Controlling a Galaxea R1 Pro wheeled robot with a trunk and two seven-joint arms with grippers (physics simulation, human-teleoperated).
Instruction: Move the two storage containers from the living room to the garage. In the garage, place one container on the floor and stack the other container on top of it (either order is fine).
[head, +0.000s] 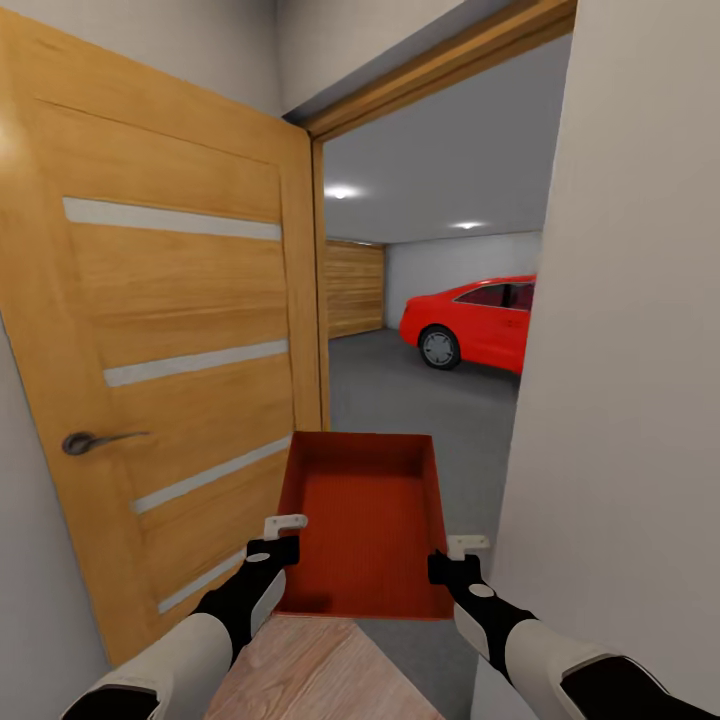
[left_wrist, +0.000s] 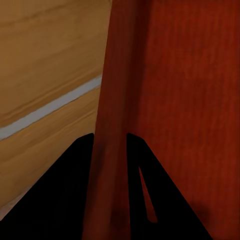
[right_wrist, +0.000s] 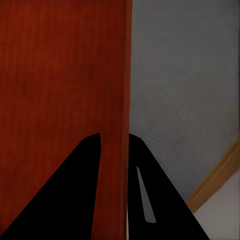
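My left jaws (left_wrist: 110, 175) are clamped on the left side wall of the storage container (head: 365, 520), one finger outside and one inside, and the left wrist view shows the thin red wall running straight up between the two dark fingers. The right jaws (right_wrist: 114, 175) pinch the opposite wall the same way. I hold it by both long sides near the end closest to me so the open bin stays level and reaches out ahead of the arms instead of sagging from one edge.

The container is carried in the air, open side up, and it looks empty inside. In the head view its far end already pokes through the doorway. Below its near edge I see the last of the light wood plank floor (head: 320, 670), with the dark grey garage floor (head: 400, 390) starting just beyond.

The wooden door (head: 170, 350) stands swung open on my left, close beside the left arm, and a white wall (head: 630, 350) crowds the right arm. The gap is narrow, so I judge the bin has to go in straight. Well inside the garage sits the red car (head: 475, 322), with a wood-panelled door (head: 355, 288) on the far wall.
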